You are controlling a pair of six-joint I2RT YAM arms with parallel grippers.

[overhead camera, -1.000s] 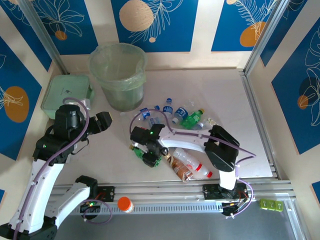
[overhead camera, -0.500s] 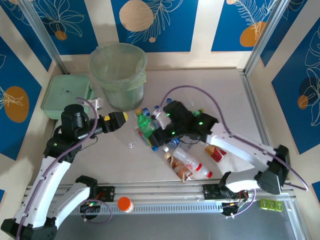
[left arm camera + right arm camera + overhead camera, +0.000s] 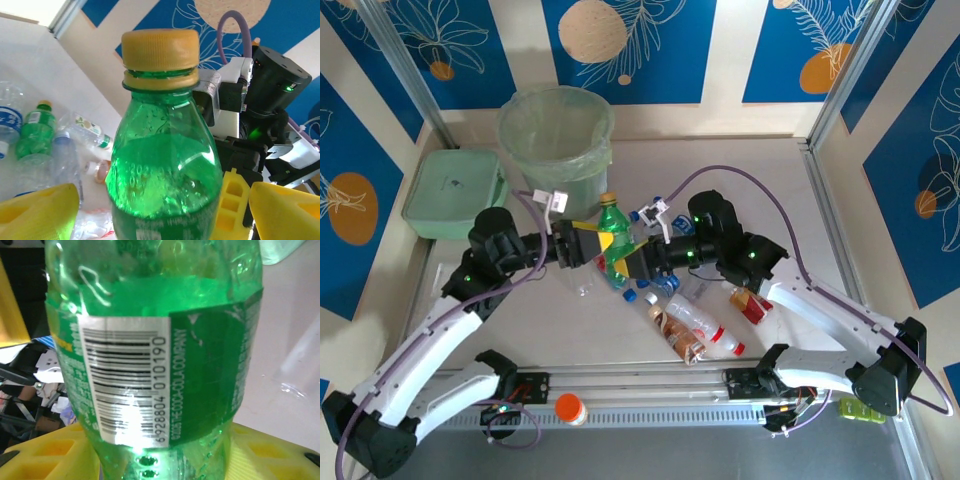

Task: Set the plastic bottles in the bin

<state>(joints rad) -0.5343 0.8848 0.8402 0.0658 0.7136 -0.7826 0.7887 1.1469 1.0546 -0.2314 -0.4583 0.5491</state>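
One green plastic bottle with a yellow cap is held upright over mid-surface! The right end effector is clenched on its lower body. The left end effector is spread wide, yellow fingers flanking the bottle with gaps showing. The round translucent pale green bin sits toward the far-left corner; other clear plastic bottles lie nearer the near edge.
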